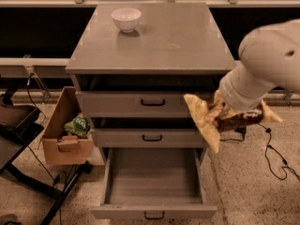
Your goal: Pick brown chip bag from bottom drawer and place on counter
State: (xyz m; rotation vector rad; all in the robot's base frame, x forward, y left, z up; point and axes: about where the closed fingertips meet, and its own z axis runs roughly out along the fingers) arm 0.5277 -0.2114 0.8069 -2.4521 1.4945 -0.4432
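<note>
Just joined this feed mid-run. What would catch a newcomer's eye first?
The big white arm on the right, its gripper holding the chip bag in the air, level with the two upper drawers. Next, the bottom drawer, pulled wide open and empty, and the white bowl at the back left of the counter.

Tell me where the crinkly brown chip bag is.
The crinkly brown-and-yellow chip bag hangs in the gripper at the grey cabinet's right front edge, above the open bottom drawer.
</note>
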